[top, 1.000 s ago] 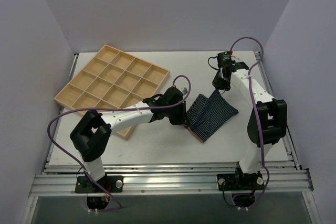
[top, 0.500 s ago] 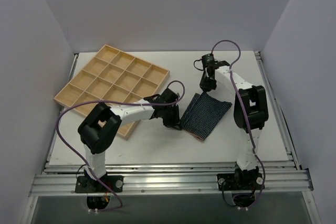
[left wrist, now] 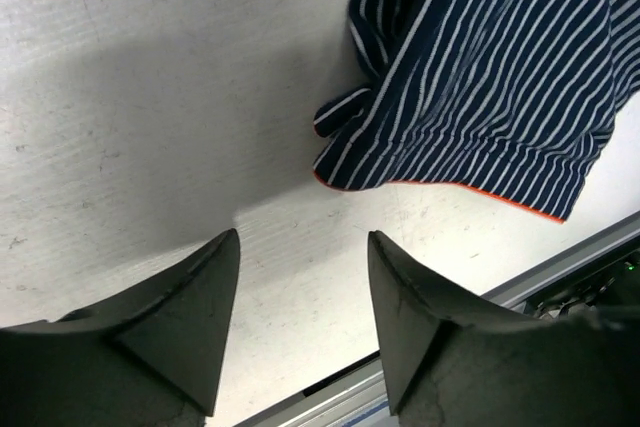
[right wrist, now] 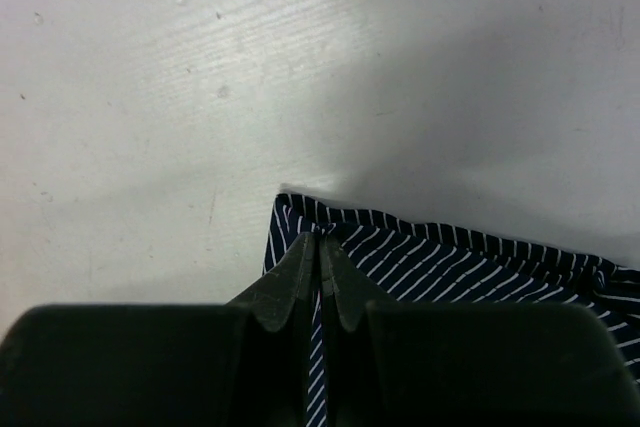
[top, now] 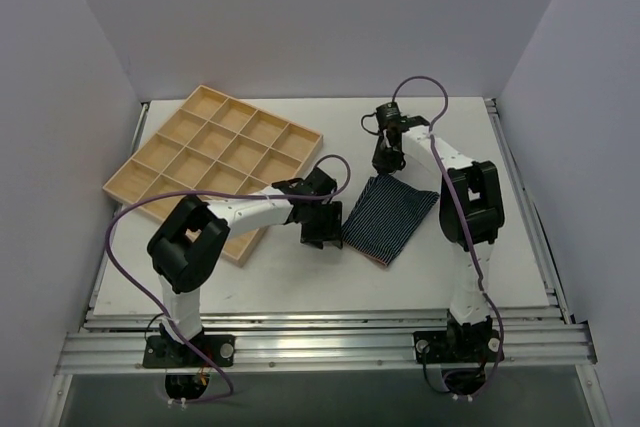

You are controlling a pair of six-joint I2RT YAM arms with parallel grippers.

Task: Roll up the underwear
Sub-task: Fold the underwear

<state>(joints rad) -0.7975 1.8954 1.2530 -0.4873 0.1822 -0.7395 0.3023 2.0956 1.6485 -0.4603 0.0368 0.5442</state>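
A white bench [top: 300, 282] with a faintly scuffed, speckled top fills the enclosure. Plain, pale lavender-grey walls [top: 300, 17] close it in at the back and on both sides. Silver aluminium rails [top: 330, 345] run along its near edge. Soft, even light leaves only blurred shadows on the surface.

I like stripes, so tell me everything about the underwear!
The underwear is soft navy cloth with thin white stripes and an orange-red edge. It lies roughly flat on the white table, a little rumpled at one corner. The right gripper pinches its far corner shut. The open left gripper sits just beside it, not touching.
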